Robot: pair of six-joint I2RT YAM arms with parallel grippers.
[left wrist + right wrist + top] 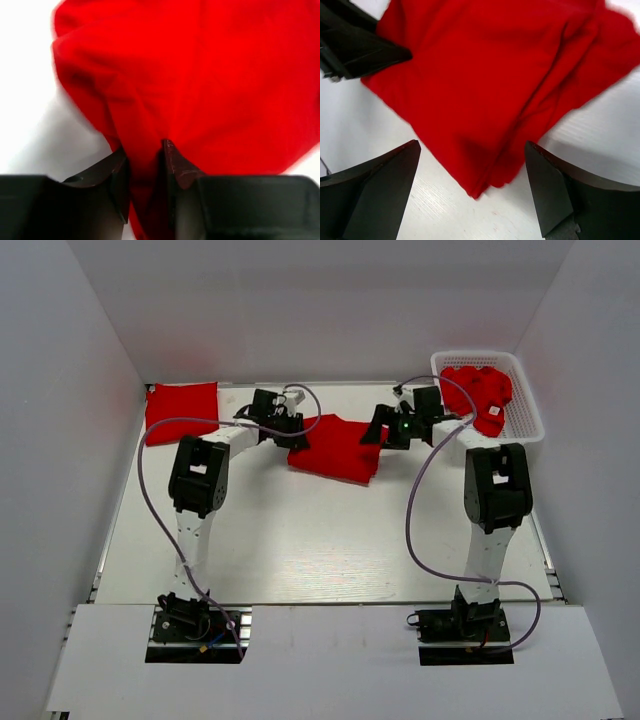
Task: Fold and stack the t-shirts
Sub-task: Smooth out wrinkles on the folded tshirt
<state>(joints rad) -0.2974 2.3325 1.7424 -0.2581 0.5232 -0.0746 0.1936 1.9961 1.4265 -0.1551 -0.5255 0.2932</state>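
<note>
A folded red t-shirt lies mid-table at the back. My left gripper is shut on its left edge; the left wrist view shows red cloth pinched between the fingers. My right gripper is open just right of the shirt, jaws wide, above a folded corner in the right wrist view. Another folded red t-shirt lies at the back left. More red t-shirts, one with a white tag, are piled in the basket.
A white plastic mesh basket stands at the back right corner. White walls close in the table on the left, back and right. Cables loop from both arms over the table. The left gripper shows at the top left of the right wrist view.
</note>
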